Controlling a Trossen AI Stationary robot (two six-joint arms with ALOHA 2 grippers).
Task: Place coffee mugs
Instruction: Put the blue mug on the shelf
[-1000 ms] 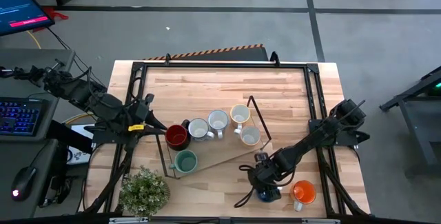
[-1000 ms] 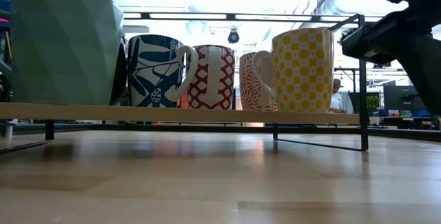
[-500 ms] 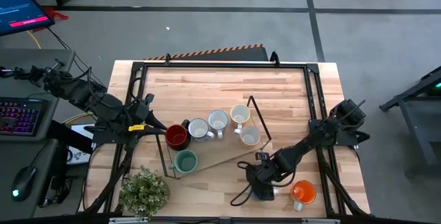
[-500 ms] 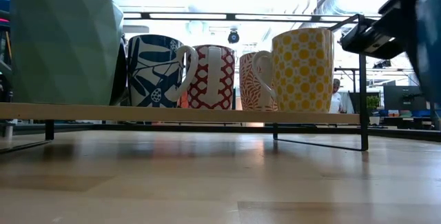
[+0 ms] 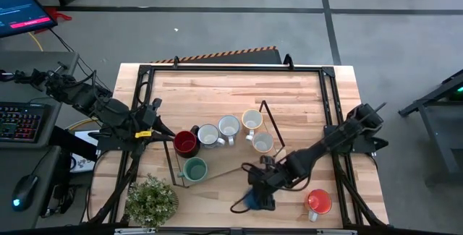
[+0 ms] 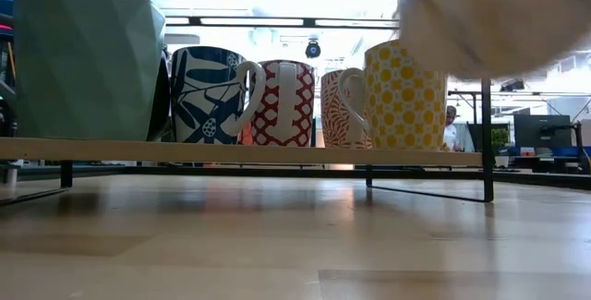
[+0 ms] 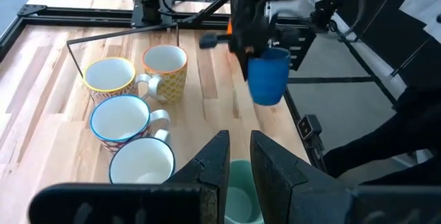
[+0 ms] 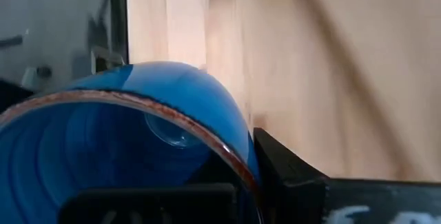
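While the right hand [image 5: 258, 191] grips the blue mug [image 7: 267, 76] by its rim, one finger inside the cup as the right wrist view shows, the mug hangs clear of the counter [image 5: 289, 97] in the lower middle of the high view. I judge it is held aloft so it can pass over the low rack's [image 5: 271, 123] edge and join the others. To its right, low in the frame, the orange mug [image 5: 317, 202] waits on the counter, probably next. Up and to the left, six mugs sit on the rack: the green mug [image 5: 194, 169] nearest, then the red mug [image 5: 186, 143] and four pale ones in a curved row. At the far left the left hand [image 5: 160, 128] waits, fingers slightly parted and empty.
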